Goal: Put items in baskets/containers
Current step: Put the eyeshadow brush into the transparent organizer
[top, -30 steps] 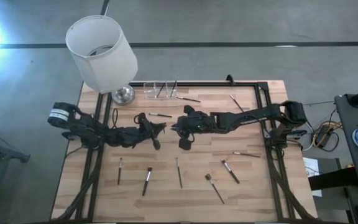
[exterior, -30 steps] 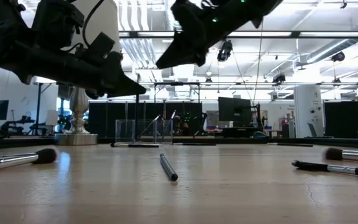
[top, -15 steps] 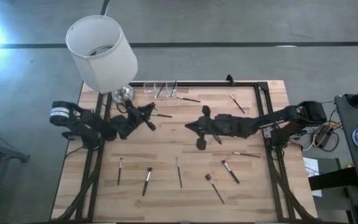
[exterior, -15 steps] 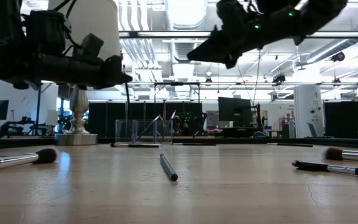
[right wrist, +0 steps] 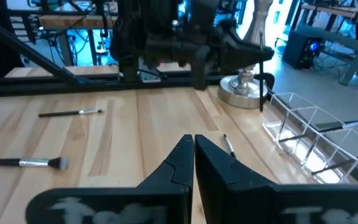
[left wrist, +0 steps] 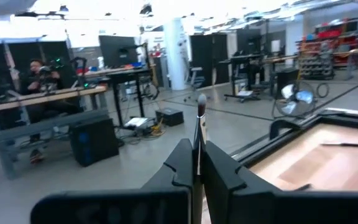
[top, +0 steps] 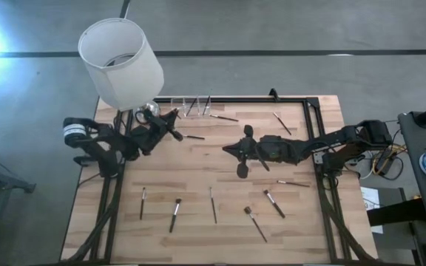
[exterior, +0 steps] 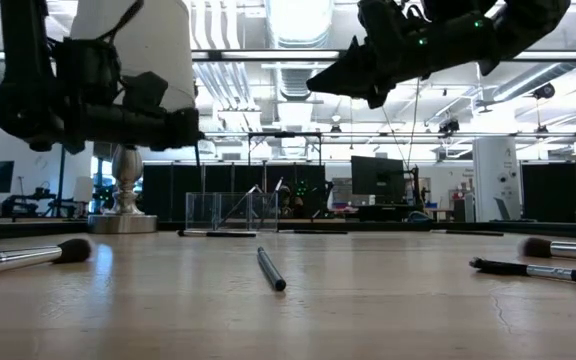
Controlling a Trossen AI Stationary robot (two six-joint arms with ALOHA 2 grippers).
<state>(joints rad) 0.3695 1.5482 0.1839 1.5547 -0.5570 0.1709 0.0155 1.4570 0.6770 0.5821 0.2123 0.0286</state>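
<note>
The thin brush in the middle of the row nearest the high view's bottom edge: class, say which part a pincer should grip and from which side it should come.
Grip the thin brush at mid-handle, coming straight down from above with the fingers set across its length. It lies flat on the table, straight and slender, with bare wood on both sides, so the fingers can probably close without touching its neighbours.

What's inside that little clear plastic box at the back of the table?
The clear holder has a couple of brushes leaning in its compartments, handles poking out. An exact count and the compartment bottoms can't be made out. The left pincer carries another brush nearby.
</note>
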